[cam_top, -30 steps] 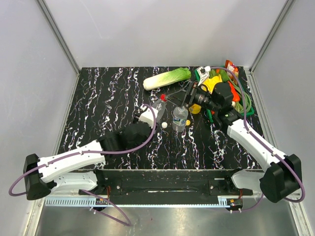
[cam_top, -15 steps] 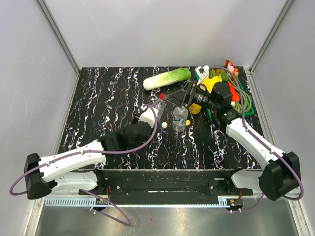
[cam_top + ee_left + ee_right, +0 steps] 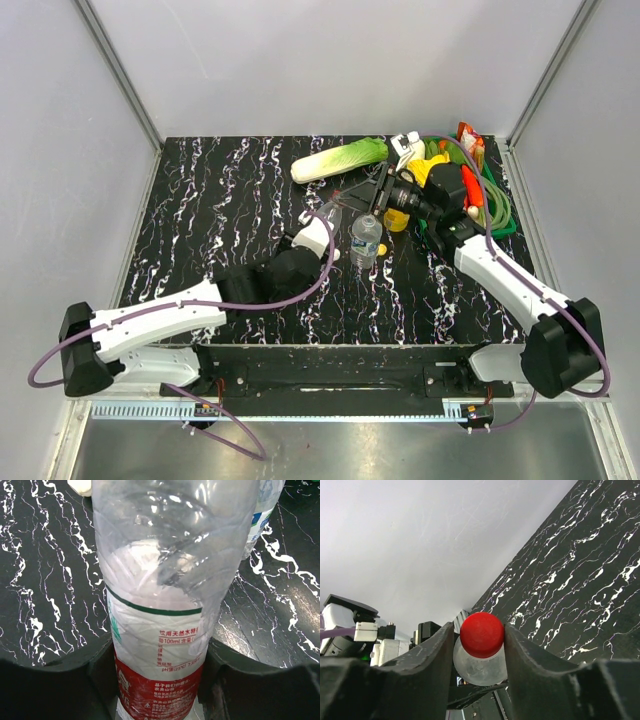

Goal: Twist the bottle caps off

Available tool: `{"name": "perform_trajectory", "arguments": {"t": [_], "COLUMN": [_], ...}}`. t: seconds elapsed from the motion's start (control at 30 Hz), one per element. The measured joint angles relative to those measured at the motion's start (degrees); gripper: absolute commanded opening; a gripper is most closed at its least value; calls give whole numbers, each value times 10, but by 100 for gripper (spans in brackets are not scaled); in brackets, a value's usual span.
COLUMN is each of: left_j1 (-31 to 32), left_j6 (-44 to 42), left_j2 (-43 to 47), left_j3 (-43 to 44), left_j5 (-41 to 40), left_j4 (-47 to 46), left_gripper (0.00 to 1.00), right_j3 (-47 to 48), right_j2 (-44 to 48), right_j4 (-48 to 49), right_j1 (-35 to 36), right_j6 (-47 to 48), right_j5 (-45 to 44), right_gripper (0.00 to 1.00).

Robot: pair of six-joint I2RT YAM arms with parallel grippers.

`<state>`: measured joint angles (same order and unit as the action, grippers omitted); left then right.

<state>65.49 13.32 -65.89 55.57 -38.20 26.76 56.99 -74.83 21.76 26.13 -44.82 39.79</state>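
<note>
Left fingers (image 3: 62, 690): closed partway on the lower body of the red-label bottle (image 3: 155, 630), one pad on each side at the bottom of the left wrist view.
Left gripper (image 3: 312, 236): sat just left of centre in the top view, at the bottle's base.
Red-label bottle: clear, with a red band low down and a green line above it. It filled the middle of the left wrist view and rose from between the jaws.
Right fingers (image 3: 432, 670): drawn in on the red cap (image 3: 481, 634), still closing from both sides.
Right gripper (image 3: 480, 630): reached in from the right of the top view to the top of the red-label bottle.
Red cap: on the bottle neck, at centre of the right wrist view. It was partly hidden under the fingers in the top view.
Blue-label bottle (image 3: 366, 240): stood on the table (image 3: 200, 220) just right of the held bottle, apart from both grippers.
Yellow cap (image 3: 383, 249): lay on the table just right of the blue-label bottle.
Yellow bottle (image 3: 398, 222): right of centre, mostly hidden under the right wrist.
Cabbage (image 3: 338, 160): lay at upper centre of the table, beyond the bottles.
Pile (image 3: 480, 190): mixed coloured items in the upper right corner.
</note>
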Motion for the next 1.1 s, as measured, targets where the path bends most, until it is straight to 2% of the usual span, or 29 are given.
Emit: {"name": "perform_trajectory", "arguments": {"t": [0.07, 0.13, 0.27, 0.33, 0.43, 0.6, 0.73, 0.87, 0.93, 1.1], "left_j1": [2, 3, 6, 8, 13, 21, 29, 35, 36, 37], "left_j6": [0, 1, 2, 2, 2, 2, 3, 10, 14, 20], "left_j2": [-5, -9, -17, -24, -37, -51, -70, -90, -96, -97], "left_j3": [4, 8, 13, 15, 19, 27, 40, 50, 52, 52], "left_j5": [-7, -12, -23, -30, -43, -64, -87, -101, -103, -103], "left_j4": [3, 6, 9, 10, 13, 24, 41, 52, 56, 58], "left_gripper": [36, 36, 36, 36, 36, 36, 36, 35, 35, 34], "right_j3": [2, 6, 7, 7, 7, 7, 10, 10, 10, 10], "right_j2": [-4, -9, -10, -10, -10, -14, -22, -23, -23, -22], "right_j4": [-2, -2, -2, -2, -3, -6, -16, -28, -32, -34], "right_j1": [0, -2, -3, -3, -2, -3, -3, -5, -5, -5], "right_j6": [0, -1, -2, -6, -9, -12, -11, -2, 2, 7], "right_j5": [2, 4, 3, 3, 4, 3, -2, -3, -3, -3], "right_gripper": [37, 35, 56, 61, 61, 48, 31, 8, 0, 0]}}
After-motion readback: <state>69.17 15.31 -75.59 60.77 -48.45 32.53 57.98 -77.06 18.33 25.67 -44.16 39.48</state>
